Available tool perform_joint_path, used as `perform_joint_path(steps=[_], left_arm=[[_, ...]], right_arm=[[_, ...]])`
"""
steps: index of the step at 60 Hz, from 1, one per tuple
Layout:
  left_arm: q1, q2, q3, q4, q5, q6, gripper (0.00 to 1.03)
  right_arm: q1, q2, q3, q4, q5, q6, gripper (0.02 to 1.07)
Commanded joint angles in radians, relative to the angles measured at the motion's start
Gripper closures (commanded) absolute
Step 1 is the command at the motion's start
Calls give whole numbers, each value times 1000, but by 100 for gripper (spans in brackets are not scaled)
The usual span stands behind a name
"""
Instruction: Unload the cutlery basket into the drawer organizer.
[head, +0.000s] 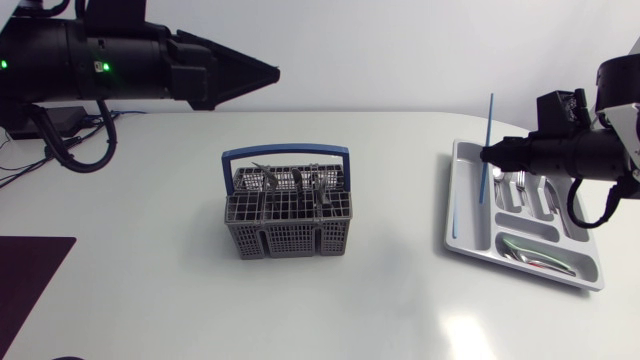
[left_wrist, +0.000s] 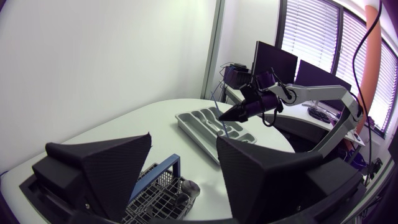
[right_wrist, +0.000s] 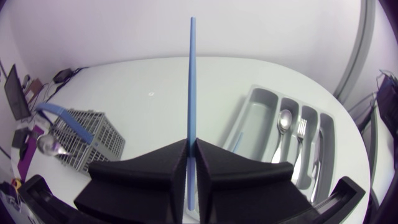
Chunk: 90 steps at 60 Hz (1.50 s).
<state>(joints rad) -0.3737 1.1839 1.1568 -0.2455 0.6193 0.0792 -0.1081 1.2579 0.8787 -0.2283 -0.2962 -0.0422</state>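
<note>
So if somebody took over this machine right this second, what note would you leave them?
Left jaws: open, empty, raised at the rear left of the table.
Right jaws: shut on a blue chopstick, upright over the long outer slot of the tray.
Basket: mid-table, with some cutlery standing in it.
Done: a spoon, a fork and other pieces lie in the tray.
Left: set the chopstick down, then move the basket's cutlery over.
</note>
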Motion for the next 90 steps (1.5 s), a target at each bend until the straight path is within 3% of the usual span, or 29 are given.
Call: perform_joint_path(steps=[1, 15, 24, 55, 61, 67, 73, 78, 90], left_arm=[[9, -30, -29, -11, -10, 17, 9], [19, -61, -60, -18, -16, 34, 9], [21, -75, -74, -20, -29, 47, 9], [-18, -155, -155, -26, -101, 129, 9], [-25, -164, -172, -26, -105, 145, 9], [-36, -168, -190, -26, -119, 168, 9], [-51, -176, -212, -46, -121, 225, 9], [-71, -185, -243, -46, -135, 277, 9], [-163, -167, -276, -37, -239, 303, 9]], right_arm=[[-28, 72, 51, -6, 40, 97, 102], [-50, 230, 151, -83, 184, 229, 102], [-51, 345, 229, -157, 223, 278, 102], [-10, 667, 444, -329, 215, 395, 101], [-8, 683, 448, -335, 218, 395, 86], [-4, 690, 445, -333, 226, 393, 78], [4, 684, 445, -342, 229, 377, 50], [13, 646, 430, -342, 233, 360, 34], [45, 472, 321, -283, 244, 271, 25]])
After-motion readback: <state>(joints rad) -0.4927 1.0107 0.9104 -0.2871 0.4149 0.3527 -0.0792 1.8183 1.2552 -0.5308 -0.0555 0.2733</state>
